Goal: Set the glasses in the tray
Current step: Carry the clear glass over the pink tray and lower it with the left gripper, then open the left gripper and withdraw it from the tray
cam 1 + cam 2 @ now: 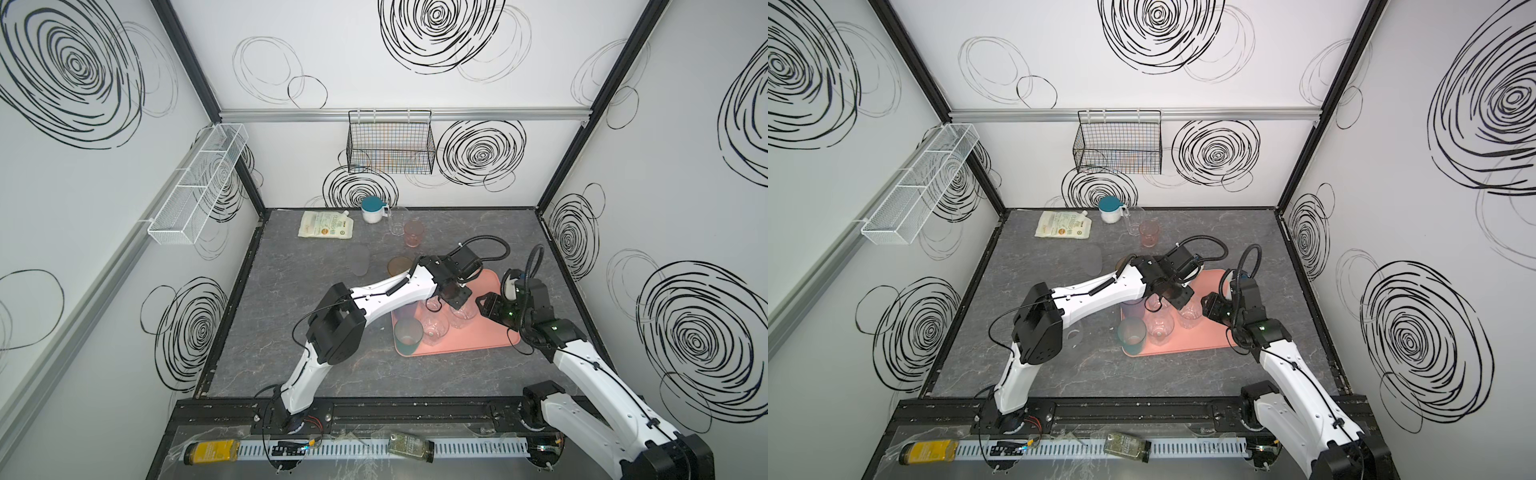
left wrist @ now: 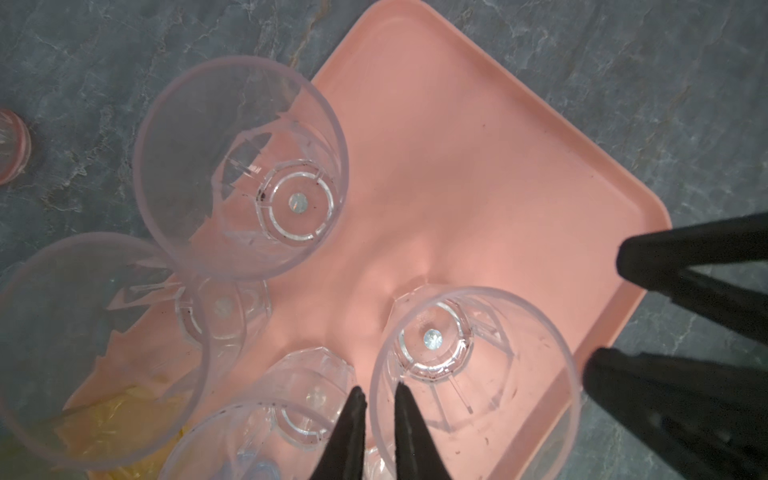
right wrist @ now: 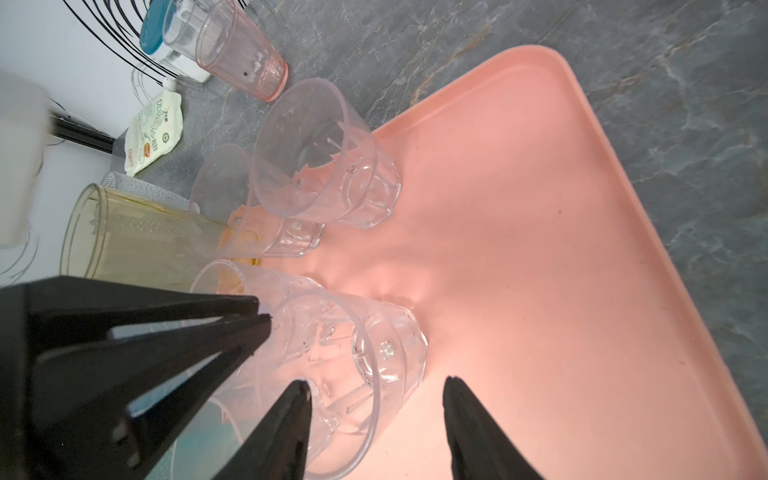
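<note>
The salmon-pink tray (image 1: 490, 332) (image 2: 457, 145) lies right of centre and holds several upright glasses: a teal one (image 1: 409, 334) at its near-left corner and clear ones (image 1: 436, 328) beside it. My left gripper (image 2: 380, 399) (image 1: 455, 297) is open by a narrow gap astride the rim of a clear glass (image 2: 473, 374) standing on the tray. My right gripper (image 3: 376, 388) (image 1: 482, 301) hovers open just right of that same glass (image 3: 353, 353). Off the tray stand a pink glass (image 1: 413, 233) and a tall clear glass (image 1: 397, 220); a frosted one (image 1: 359, 259) lies down.
A white mug with a teal lid (image 1: 372, 210) and a pale pouch (image 1: 326, 224) sit at the back of the table. A black wire basket (image 1: 390, 143) hangs on the back wall and a white one (image 1: 199, 183) on the left wall. Two bottles (image 1: 212, 452) (image 1: 411, 446) lie on the front rail.
</note>
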`<move>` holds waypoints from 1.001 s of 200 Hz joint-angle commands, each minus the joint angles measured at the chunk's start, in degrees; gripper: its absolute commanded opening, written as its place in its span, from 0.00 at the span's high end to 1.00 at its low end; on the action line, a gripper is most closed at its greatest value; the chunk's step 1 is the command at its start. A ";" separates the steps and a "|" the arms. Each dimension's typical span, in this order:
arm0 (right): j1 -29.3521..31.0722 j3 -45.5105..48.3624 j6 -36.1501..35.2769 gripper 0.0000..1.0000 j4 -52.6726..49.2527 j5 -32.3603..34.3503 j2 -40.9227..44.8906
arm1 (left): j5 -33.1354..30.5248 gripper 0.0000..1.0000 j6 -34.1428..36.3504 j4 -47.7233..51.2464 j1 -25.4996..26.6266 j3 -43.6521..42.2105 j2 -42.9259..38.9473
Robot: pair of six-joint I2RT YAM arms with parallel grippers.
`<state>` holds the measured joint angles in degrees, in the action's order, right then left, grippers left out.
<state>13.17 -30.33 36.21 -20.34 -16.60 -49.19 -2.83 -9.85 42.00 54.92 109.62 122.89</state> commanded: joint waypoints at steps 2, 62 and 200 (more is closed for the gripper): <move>-0.23 0.14 -0.80 0.45 -2.41 -0.34 0.34 | 2.03 0.80 0.72 0.15 -0.48 2.07 -1.33; 0.51 1.04 -1.48 0.46 2.00 -2.30 -4.32 | -0.53 0.73 -0.03 -7.04 -3.91 -7.08 -16.41; 9.98 -14.97 -7.09 0.77 -5.30 20.96 -25.70 | -6.83 0.26 -3.53 -37.55 -30.56 -52.82 -52.69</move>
<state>23.20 -42.92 30.81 -23.09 0.60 -73.49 -12.16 -11.49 11.33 26.20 58.89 71.29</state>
